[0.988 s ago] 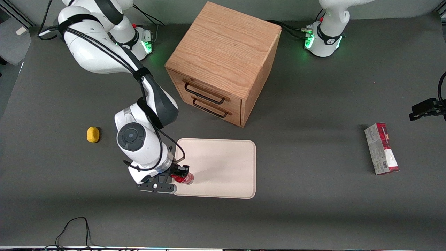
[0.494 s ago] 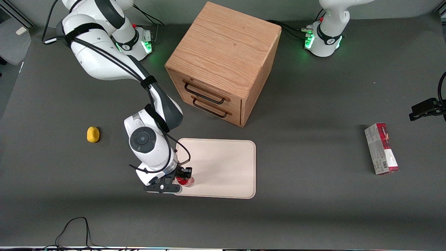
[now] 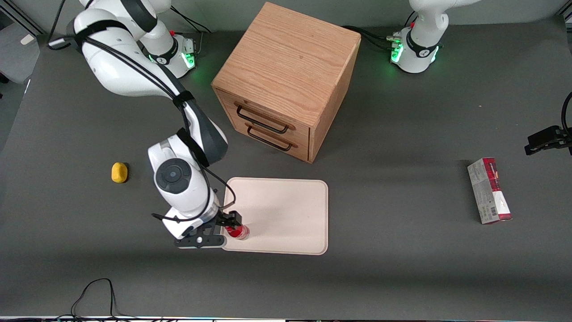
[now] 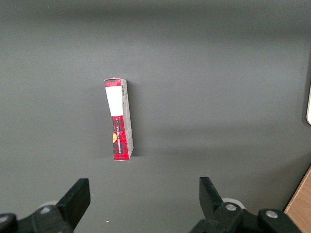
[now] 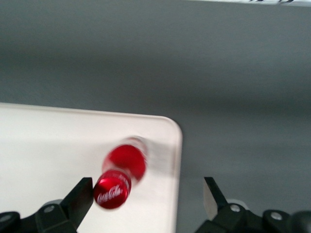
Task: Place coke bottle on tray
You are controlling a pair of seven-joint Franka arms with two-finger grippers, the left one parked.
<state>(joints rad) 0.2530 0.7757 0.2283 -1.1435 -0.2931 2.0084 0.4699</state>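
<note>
Gripper wide apart above the coke bottle, not holding it.
It seems to stand upright on the tray, near one corner.

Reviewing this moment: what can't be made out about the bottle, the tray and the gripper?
- Right wrist view: the coke bottle is blurred, so it is unclear whether its base sits flat on the tray.
- Right wrist view: the picture's edge cuts off most of the tray.
- Front view: the open gripper above the tray's corner covers part of the bottle, so finger contact cannot be told.
</note>
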